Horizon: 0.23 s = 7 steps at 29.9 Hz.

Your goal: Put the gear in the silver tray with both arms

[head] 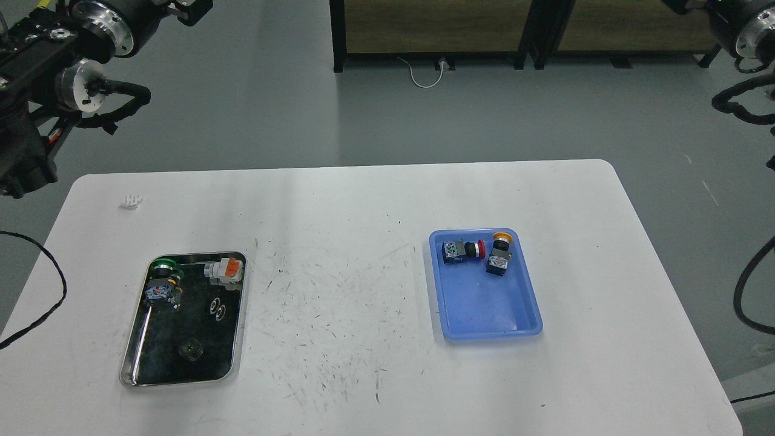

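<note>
The silver tray (pixel 241 327) lies on the white table at the front left. In it, a small dark gear (pixel 191 349) lies near the front and another gear (pixel 217 309) sits at mid-right. Both arms are raised high, far from the tray. Only the lower tip of my left gripper (pixel 195 8) shows at the top left edge, so how its jaws stand is hidden. My right arm's wrist (pixel 746 27) is at the top right corner; its fingers are cut off by the top edge.
The silver tray also holds a green push-button switch (pixel 163 284) and an orange-and-white part (pixel 227 269). A blue plastic tray (pixel 484 315) at mid-right holds two button switches (pixel 463 251). A small white piece (pixel 132 200) lies at the table's far left.
</note>
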Motion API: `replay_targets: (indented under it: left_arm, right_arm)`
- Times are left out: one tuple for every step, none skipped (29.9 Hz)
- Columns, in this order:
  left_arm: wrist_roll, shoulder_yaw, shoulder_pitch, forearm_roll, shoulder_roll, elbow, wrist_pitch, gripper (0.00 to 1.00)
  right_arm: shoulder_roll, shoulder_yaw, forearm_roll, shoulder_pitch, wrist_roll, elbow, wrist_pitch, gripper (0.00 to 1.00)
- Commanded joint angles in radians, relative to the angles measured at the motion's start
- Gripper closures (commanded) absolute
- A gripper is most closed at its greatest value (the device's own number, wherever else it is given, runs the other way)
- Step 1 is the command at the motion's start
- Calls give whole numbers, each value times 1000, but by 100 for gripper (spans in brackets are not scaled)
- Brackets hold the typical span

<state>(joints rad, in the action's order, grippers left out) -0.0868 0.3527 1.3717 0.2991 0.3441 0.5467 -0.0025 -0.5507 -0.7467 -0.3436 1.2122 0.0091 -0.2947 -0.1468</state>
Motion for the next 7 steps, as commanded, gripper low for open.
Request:
replay_targets:
  left_arm:
    - [-1, 0, 0, 0, 1, 4, 9, 3]
    - [-1, 0, -2, 0, 1, 4, 10, 3]
    - [-1, -1, -2, 0, 0, 6, 10, 3]
    - [-1, 0, -2, 0, -1, 10, 15, 3]
    - [-1, -1, -2, 0, -1, 15, 21, 3]
    - [-1, -1, -2, 0, -1, 18, 29, 3]
    - [-1, -1, -3, -1, -1, 19, 35, 2]
  right_arm:
    - [-9, 1, 2, 1, -1, -11, 6, 1]
    - [-9, 1, 2, 1, -3, -11, 12, 1]
    - [-12, 1, 3, 1, -5, -15, 12, 1]
    - [-20, 0, 2, 1, -6, -20, 15, 1]
    - [-28, 0, 2, 0, -8, -24, 18, 1]
    - [-37, -2, 3, 0, -8, -27, 29, 1]
    - [-44, -2, 3, 0, -8, -32, 38, 1]
